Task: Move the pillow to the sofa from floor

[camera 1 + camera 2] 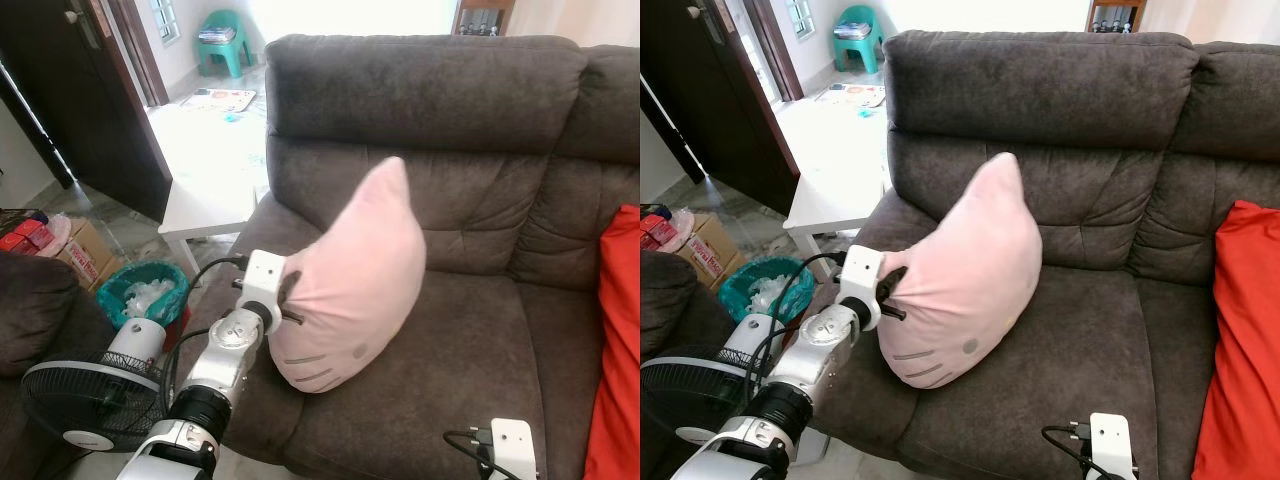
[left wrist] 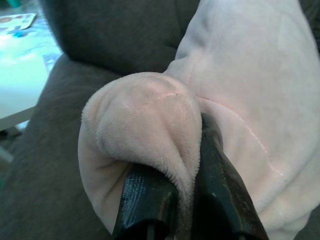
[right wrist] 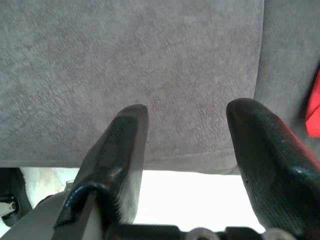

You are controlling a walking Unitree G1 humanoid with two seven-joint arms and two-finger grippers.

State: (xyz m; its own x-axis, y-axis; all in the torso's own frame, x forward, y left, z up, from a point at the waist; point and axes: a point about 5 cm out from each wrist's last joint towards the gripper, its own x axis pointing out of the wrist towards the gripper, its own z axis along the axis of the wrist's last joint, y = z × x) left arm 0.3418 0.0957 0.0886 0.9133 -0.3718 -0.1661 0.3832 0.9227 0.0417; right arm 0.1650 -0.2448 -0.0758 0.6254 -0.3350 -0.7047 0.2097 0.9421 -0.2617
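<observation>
Left eye view first: a plump pink pillow (image 1: pixel 350 280) of soft plush, tapering to a rounded point at the top and stitched with whisker lines low on its face, stands tilted on the seat of a dark brown sofa (image 1: pixel 450 110) and leans toward the backrest. The sofa's cover is a suede-like fabric with tufted creases. The left gripper (image 1: pixel 290 297) meets the pillow's edge above the sofa's armrest, its silver arm rising from below. A red cushion (image 1: pixel 615 350) lies at the far right of the seat. Beside the sofa stand a white side table (image 1: pixel 205 205), a teal basket (image 1: pixel 145 290) of crumpled plastic and a black wire-caged fan (image 1: pixel 85 400).

Right eye view: the same scene, with the white housing of the right arm's wrist (image 1: pixel 1110 445) low before the seat cushion.

Left wrist view: the two glossy black fingers (image 2: pixel 220 185) are pinched tight on a bunched fold of the pillow's fleece (the nap is fuzzy and short), and a seam runs across the fabric beyond.

Right wrist view: the right gripper (image 3: pixel 187 112) hangs with its fingers spread wide apart, holding nothing, in front of the sofa's mottled brown upholstery.
</observation>
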